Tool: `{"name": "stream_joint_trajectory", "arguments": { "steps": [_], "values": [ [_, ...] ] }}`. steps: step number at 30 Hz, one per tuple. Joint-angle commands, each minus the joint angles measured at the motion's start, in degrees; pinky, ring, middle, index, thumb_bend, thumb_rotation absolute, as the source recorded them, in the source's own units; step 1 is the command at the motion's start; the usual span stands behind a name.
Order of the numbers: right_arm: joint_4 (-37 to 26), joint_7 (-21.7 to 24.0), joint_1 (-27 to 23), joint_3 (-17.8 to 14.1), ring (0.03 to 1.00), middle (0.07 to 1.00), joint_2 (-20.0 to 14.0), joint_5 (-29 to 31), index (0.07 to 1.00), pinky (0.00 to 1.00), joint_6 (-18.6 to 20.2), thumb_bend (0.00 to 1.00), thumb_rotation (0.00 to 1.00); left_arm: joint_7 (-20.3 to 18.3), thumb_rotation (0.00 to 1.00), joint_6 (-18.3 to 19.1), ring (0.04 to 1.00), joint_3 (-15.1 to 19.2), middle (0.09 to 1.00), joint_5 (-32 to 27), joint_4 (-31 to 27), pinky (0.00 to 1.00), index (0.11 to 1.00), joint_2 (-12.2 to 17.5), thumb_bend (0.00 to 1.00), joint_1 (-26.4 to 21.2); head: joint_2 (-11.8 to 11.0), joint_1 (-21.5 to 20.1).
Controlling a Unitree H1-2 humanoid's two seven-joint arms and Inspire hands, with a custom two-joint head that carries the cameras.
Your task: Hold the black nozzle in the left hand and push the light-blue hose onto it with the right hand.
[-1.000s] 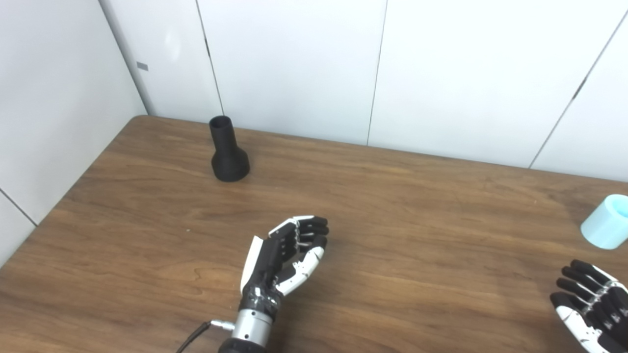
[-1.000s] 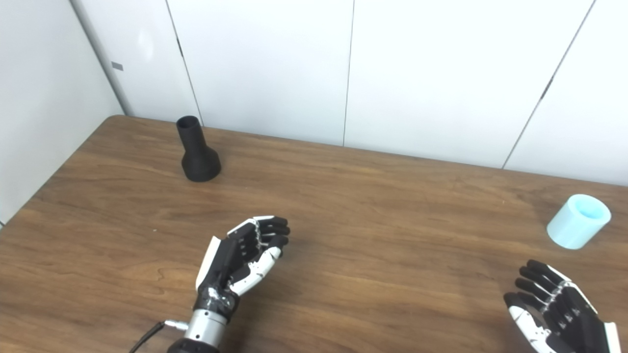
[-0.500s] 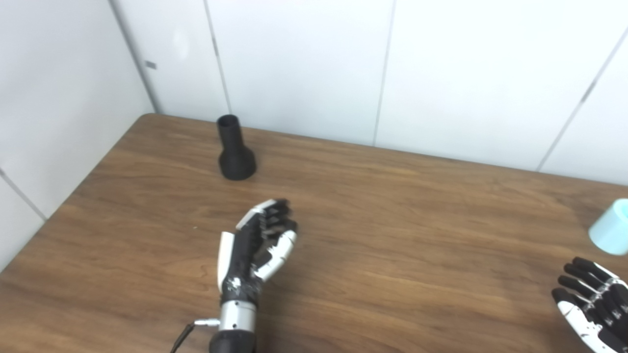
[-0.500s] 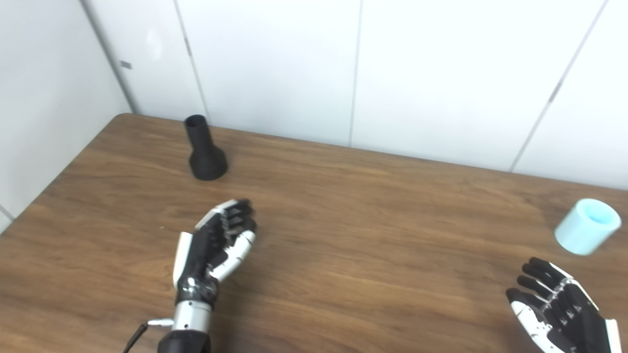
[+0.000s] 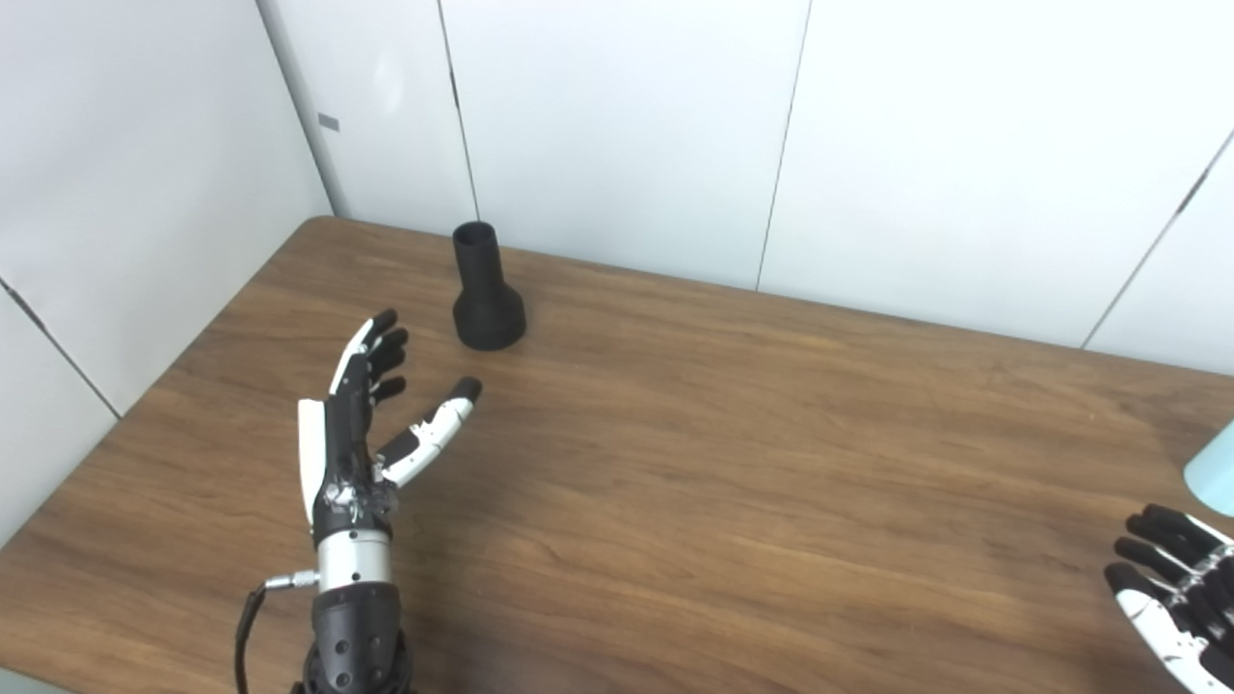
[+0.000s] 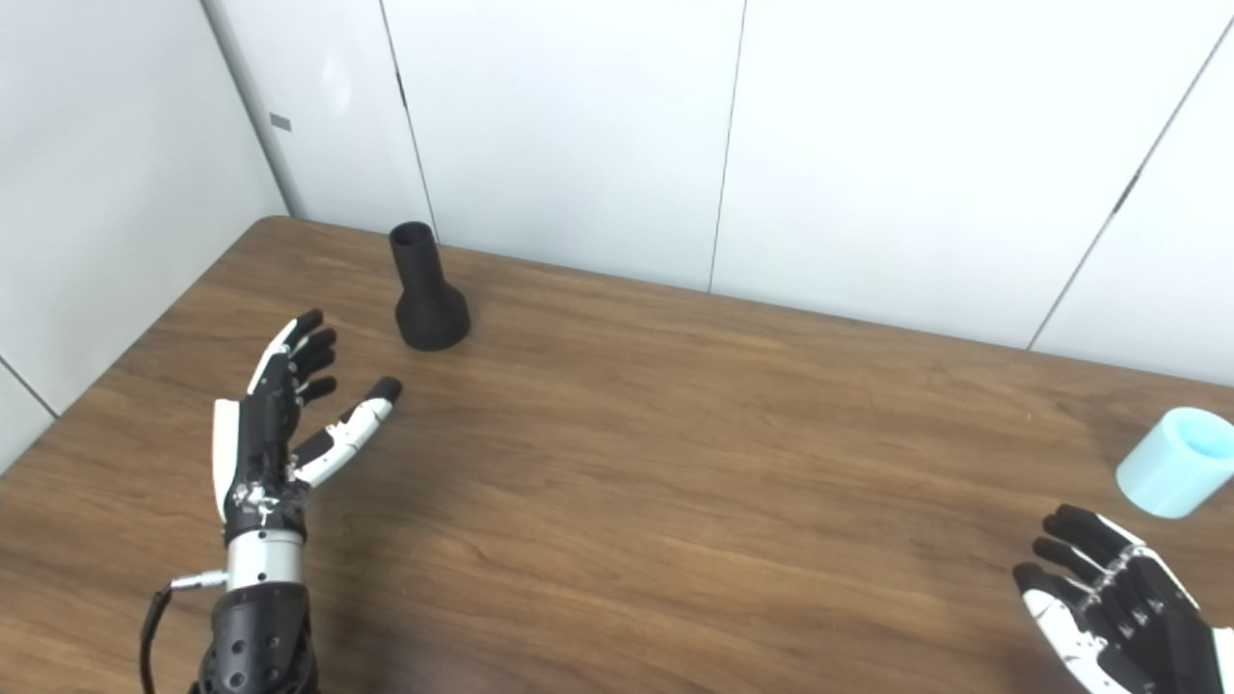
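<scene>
Left hand, at lower left, is spread and empty, short of the nozzle: black, flared base, upright at upper left on the table. Right hand, lower right, fingers apart, near the pale-blue cylindrical hose.

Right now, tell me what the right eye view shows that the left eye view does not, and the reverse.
Only the right eye view shows the whole light-blue cylindrical hose piece, open top included, and more of the right hand. The left eye view cuts the hose to a sliver at its right edge and shows more of the left wall. Both show the black flared nozzle upright on the wooden table, and the open left hand just short of it.
</scene>
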Motion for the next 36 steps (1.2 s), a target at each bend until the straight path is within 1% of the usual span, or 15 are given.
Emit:
{"name": "stream_joint_trajectory", "arguments": {
  "steps": [1,3,5,8,13,16,18,21,26,30,31,32,33,35,36],
  "values": [
    [-0.79,0.27,-0.84,-0.39,0.689,0.705,-0.93,0.32,0.666,0.58,-2.07,0.25,0.18,-0.78,0.19,0.17,0.847,-0.22,0.857,1.32,-1.02,0.80,0.888,1.24,0.80,-1.93,0.02,0.18],
    [-0.54,0.35,-0.88,-0.44,0.684,0.701,-0.99,0.50,0.662,0.57,-2.43,0.26,0.18,-1.64,0.22,1.65,0.858,-0.56,0.867,2.69,-0.54,0.81,0.899,2.04,0.84,-2.72,-0.06,0.33],
    [-0.28,0.49,-0.95,-0.51,0.683,0.702,-1.06,0.77,0.662,0.57,-2.67,0.25,0.17,-2.42,0.29,3.21,0.884,-0.99,0.889,4.17,-0.07,0.84,0.920,2.82,0.88,-3.52,-0.20,0.61],
    [0.45,0.68,-1.06,-0.41,0.679,0.701,-1.50,0.28,0.662,0.56,-3.52,0.24,0.18,-4.29,0.34,6.05,0.926,-1.24,0.922,4.63,0.91,0.87,0.948,4.34,0.95,-5.29,-0.47,0.91],
    [1.14,0.72,-1.47,-0.84,0.670,0.692,-1.51,1.35,0.652,0.55,-3.38,0.24,0.19,-5.88,0.35,8.65,0.971,-0.67,0.959,3.86,4.51,0.92,0.973,6.29,1.00,-8.31,-0.76,1.71],
    [1.30,0.94,-1.52,-0.91,0.678,0.698,-1.82,1.54,0.657,0.56,-3.35,0.24,0.20,-5.09,0.36,10.89,0.994,-0.29,0.992,5.08,6.52,0.93,0.983,6.62,1.00,-10.23,-1.03,2.18],
    [1.44,0.83,-1.58,-0.95,0.671,0.692,-1.95,1.39,0.653,0.55,-3.42,0.24,0.23,-4.13,0.39,11.15,0.988,-0.07,0.999,5.73,7.86,0.91,0.979,6.74,1.00,-11.20,-1.16,2.39],
    [1.74,0.63,-1.71,-1.13,0.679,0.693,-2.18,1.64,0.649,0.56,-3.18,0.23,0.22,-3.02,0.42,10.63,0.955,0.48,0.973,5.80,10.13,0.88,0.989,6.85,1.00,-12.52,-1.32,2.81],
    [1.87,0.67,-1.75,-1.21,0.680,0.692,-2.44,2.06,0.647,0.57,-3.07,0.25,0.24,-2.32,0.40,10.78,0.924,0.02,0.960,7.11,12.42,0.82,0.996,8.09,1.00,-13.63,-1.48,2.96],
    [2.09,0.62,-1.78,-1.40,0.677,0.689,-2.41,2.45,0.644,0.56,-3.44,0.26,0.26,-1.65,0.43,12.13,0.920,-0.32,0.946,9.24,14.96,0.82,0.980,9.45,1.00,-14.96,-1.69,2.98],
    [2.02,0.29,-1.80,-1.48,0.671,0.682,-2.35,2.16,0.640,0.55,-3.10,0.27,0.27,-1.54,0.44,12.52,0.939,-0.09,0.959,9.17,15.40,0.84,0.984,9.49,1.00,-15.27,-1.73,2.87],
    [1.94,-0.06,-1.81,-1.63,0.660,0.673,-2.31,1.91,0.634,0.55,-2.41,0.29,0.30,-1.45,0.44,12.56,0.946,0.00,0.966,9.09,15.90,0.85,0.987,9.64,1.00,-15.44,-1.73,2.92],
    [1.88,-0.29,-1.83,-1.78,0.654,0.667,-2.28,1.81,0.629,0.55,-1.84,0.33,0.36,-1.42,0.44,12.62,0.931,-0.01,0.964,9.11,16.27,0.82,0.985,9.77,1.00,-15.52,-1.72,3.04],
    [1.61,-0.51,-1.85,-2.01,0.649,0.660,-2.30,1.84,0.625,0.55,-0.55,0.37,0.41,-1.30,0.42,12.75,0.943,-0.04,0.968,9.14,17.05,0.82,0.984,9.81,1.00,-15.65,-1.78,3.18],
    [1.67,-0.43,-1.81,-2.02,0.648,0.658,-2.39,1.72,0.623,0.55,-0.85,0.38,0.42,-1.38,0.41,13.11,0.953,-0.09,0.971,9.25,17.51,0.83,0.984,9.92,1.00,-15.73,-1.81,3.16]
  ]
}}
